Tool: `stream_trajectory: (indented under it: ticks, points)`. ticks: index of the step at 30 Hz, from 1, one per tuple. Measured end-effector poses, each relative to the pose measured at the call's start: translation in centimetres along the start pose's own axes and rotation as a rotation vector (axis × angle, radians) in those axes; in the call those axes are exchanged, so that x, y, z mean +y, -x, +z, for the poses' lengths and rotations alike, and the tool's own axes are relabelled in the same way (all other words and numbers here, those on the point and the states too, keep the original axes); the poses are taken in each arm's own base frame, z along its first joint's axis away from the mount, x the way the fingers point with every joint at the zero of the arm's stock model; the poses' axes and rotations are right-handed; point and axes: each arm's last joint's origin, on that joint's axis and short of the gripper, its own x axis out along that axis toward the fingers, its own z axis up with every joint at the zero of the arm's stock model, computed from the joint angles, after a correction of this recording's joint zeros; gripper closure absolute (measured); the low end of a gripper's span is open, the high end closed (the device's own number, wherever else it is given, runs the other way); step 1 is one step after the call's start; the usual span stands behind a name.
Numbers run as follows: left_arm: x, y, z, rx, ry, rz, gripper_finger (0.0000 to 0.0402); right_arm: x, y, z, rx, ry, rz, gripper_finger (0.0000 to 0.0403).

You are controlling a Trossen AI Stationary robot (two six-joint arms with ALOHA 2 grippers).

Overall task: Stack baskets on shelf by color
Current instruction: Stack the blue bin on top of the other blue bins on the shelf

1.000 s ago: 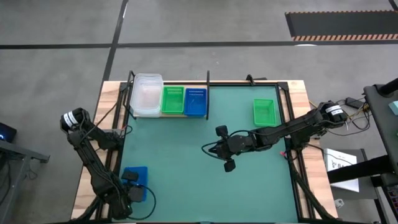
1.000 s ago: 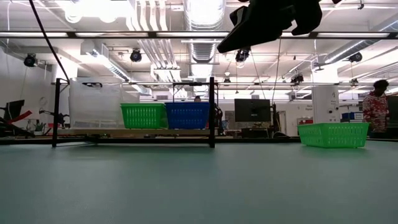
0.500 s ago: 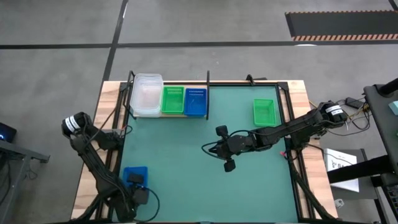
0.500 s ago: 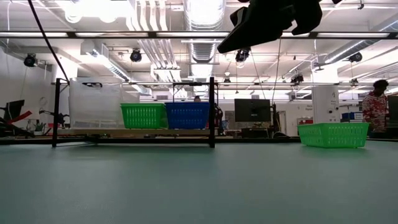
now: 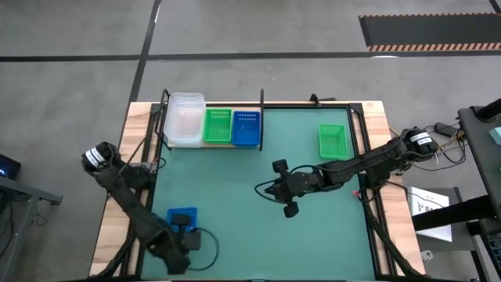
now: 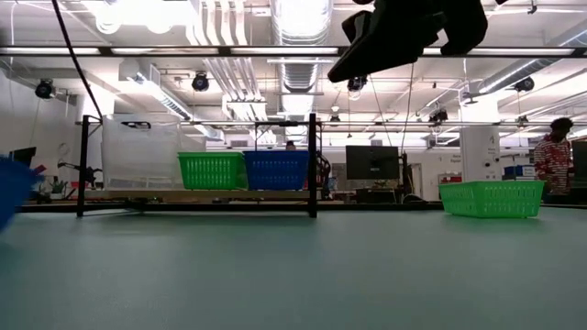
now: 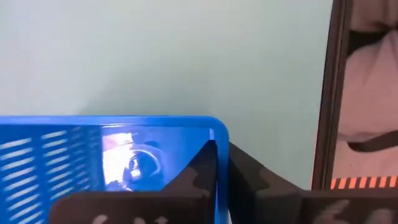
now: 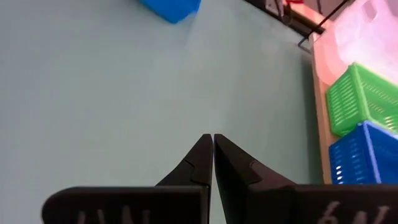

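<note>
A blue basket (image 5: 182, 217) is at the mat's near left, and it also shows at the left edge of the low view (image 6: 11, 188), where it looks tilted. My left gripper (image 7: 221, 152) is shut on it. The wooden shelf (image 5: 235, 144) at the far left carries a clear basket stack (image 5: 185, 119), a green basket (image 5: 218, 125) and a blue basket (image 5: 245, 128), each resting on its base. Another green basket (image 5: 333, 139) rests on the mat at the far right. My right gripper (image 8: 213, 144) hangs shut over the mat's middle (image 5: 260, 188), holding nothing. My left gripper pinches the blue basket's side wall (image 7: 222, 134) near a corner, one finger (image 7: 200, 171) inside the basket and the other (image 7: 252, 177) outside. The fingers come from the table's near side, slanting down. Whether the basket is clear of the mat cannot be told.
The green mat (image 5: 313, 235) covers the table inside a black frame (image 5: 366, 157). Black uprights (image 6: 312, 165) stand at the shelf's ends. A person (image 6: 553, 165) is in the room behind the table, far right.
My left gripper has moved toward the table's right edge with the blue basket, which has shifted right and slightly toward the far edge and has come into the low view at its left edge.
</note>
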Motion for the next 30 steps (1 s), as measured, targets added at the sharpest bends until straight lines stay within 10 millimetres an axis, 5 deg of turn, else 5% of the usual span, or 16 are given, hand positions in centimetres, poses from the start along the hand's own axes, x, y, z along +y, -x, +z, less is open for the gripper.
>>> stream_trajectory:
  ticks: [15,21,30]
  points:
    - [6.0,7.8,11.3,-0.246,-0.259,0.138,0.0401,-0.1,3.8,-1.8,-0.242,0.005,0.018,0.0394]
    - [10.5,10.2,14.1,-0.304,-0.308,0.398,0.0401,0.3,4.8,-2.4,-0.255,-0.006,0.033,0.0394]
    - [17.6,10.6,16.8,-0.329,-0.267,0.593,0.0402,0.4,4.9,-2.6,-0.25,-0.011,0.035,0.0394]
